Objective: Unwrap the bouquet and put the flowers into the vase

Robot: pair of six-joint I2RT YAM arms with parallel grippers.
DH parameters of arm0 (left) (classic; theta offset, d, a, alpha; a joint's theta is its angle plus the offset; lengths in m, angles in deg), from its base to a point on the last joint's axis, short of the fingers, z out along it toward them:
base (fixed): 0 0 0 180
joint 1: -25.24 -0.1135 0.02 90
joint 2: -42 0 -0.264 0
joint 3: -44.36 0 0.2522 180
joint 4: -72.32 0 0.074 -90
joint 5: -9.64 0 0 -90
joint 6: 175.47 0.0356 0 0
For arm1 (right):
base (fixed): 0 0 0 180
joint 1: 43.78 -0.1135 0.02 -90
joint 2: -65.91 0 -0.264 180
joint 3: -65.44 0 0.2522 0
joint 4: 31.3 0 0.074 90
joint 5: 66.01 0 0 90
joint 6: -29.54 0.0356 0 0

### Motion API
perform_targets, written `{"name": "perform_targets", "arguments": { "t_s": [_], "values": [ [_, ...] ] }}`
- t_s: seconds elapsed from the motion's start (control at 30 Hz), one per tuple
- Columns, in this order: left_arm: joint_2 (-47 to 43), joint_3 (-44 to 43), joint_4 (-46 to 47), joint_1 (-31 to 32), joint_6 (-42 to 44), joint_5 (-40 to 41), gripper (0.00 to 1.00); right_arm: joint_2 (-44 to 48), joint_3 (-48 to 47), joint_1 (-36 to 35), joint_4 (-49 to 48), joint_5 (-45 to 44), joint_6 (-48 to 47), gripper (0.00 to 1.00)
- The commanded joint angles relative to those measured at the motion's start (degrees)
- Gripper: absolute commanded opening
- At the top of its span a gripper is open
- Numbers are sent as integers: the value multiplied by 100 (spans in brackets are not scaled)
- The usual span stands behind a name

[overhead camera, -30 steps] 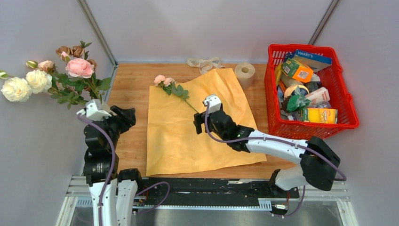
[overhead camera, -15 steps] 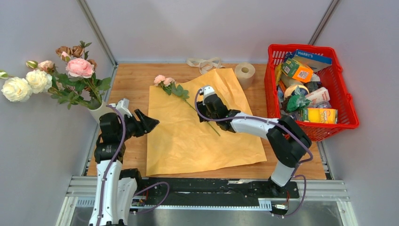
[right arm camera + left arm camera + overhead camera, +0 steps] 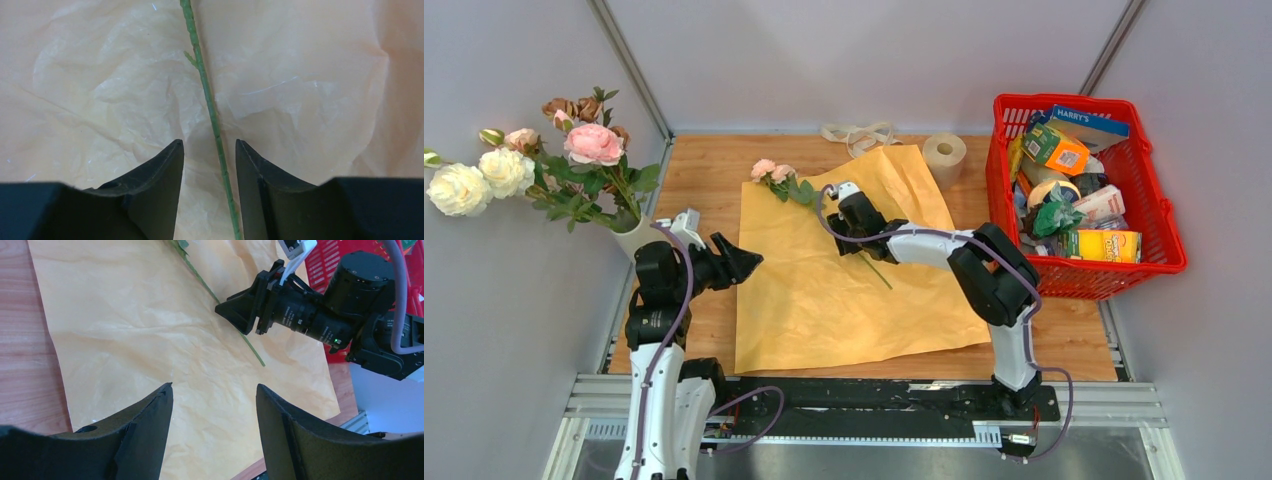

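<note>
We see the unfolded tan paper [image 3: 854, 280] flat on the table [image 3: 704, 170]. Most flowers [image 3: 574, 160] stand in the vase [image 3: 632, 236] at far left. The left gripper [image 3: 214, 390] hangs wide open and empty over the paper's left edge. The right gripper [image 3: 208, 145], its jaws narrowly parted, straddles without pinching the stem [image 3: 207, 100] of one rose [image 3: 769, 170] lying on the paper.

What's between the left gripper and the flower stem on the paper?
Just bare, creased yellow-tan wrapping paper between the left gripper and the stem; left wrist view shows it.
</note>
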Motion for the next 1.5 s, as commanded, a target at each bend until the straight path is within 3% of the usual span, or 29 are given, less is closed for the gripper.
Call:
{"name": "perform_targets", "arguments": {
  "t_s": [0.0,0.33,0.47,0.67,1.0,1.23,1.37,1.47],
  "values": [
    [-56,-21,214,-34,128,6,69,-156,-273,26,20,-88,-127,45],
    [-100,-12,223,-34,102,33,69,-490,-449,35,55,-71,-145,30],
    [-100,-12,223,-34,102,15,69,-516,-449,44,64,-80,-128,15],
    [-73,5,232,-25,84,-2,69,-367,-510,44,82,-159,-93,0],
    [120,-3,240,27,102,-213,69,168,-581,123,91,333,539,0],
    [594,32,416,36,-144,-406,68,810,16,149,-207,1422,1374,0],
    [893,224,1082,133,-653,-556,68,1258,605,149,-866,1905,1901,0],
    [1209,576,2198,352,-1329,-451,68,1627,1071,132,-1402,2249,2288,0]
  ]
}}
